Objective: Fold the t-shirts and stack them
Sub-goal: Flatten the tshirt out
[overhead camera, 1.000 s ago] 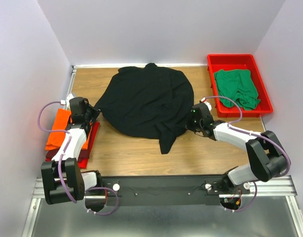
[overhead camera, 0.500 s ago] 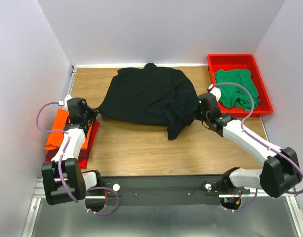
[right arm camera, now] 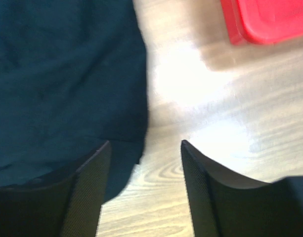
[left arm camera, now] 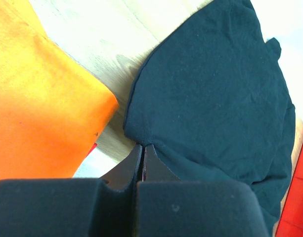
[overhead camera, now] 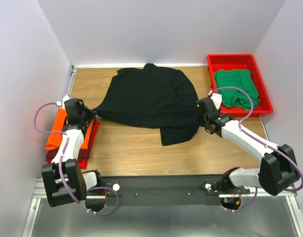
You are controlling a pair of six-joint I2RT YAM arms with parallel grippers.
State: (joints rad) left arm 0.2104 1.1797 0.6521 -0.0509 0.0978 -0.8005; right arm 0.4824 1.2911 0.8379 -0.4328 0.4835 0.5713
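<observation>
The large black t-shirt (overhead camera: pixel 149 98) lies spread across the middle of the table, with a flap folded toward the near side. My left gripper (overhead camera: pixel 90 112) is shut on its left edge; the left wrist view shows the jaws pinched together on the black cloth (left arm camera: pixel 210 94). My right gripper (overhead camera: pixel 200 120) stands open over the shirt's right edge, with its left finger over the black cloth (right arm camera: pixel 62 74) and its right one over bare wood. An orange t-shirt (overhead camera: pixel 56 129) lies folded on a dark red t-shirt (overhead camera: pixel 90 143) at the left. A green t-shirt (overhead camera: pixel 235 86) lies crumpled in the tray.
The red plastic tray (overhead camera: pixel 238 58) stands at the back right corner, and its corner (right arm camera: pixel 270 19) shows in the right wrist view. Walls close in the table at the left, back and right. The black rail holding the arm bases runs along the near edge.
My right gripper has opened and let go of the black t-shirt's right side, and the flap now lies flat on the table. My left gripper has drawn slightly to the left, still pinching the cloth.
</observation>
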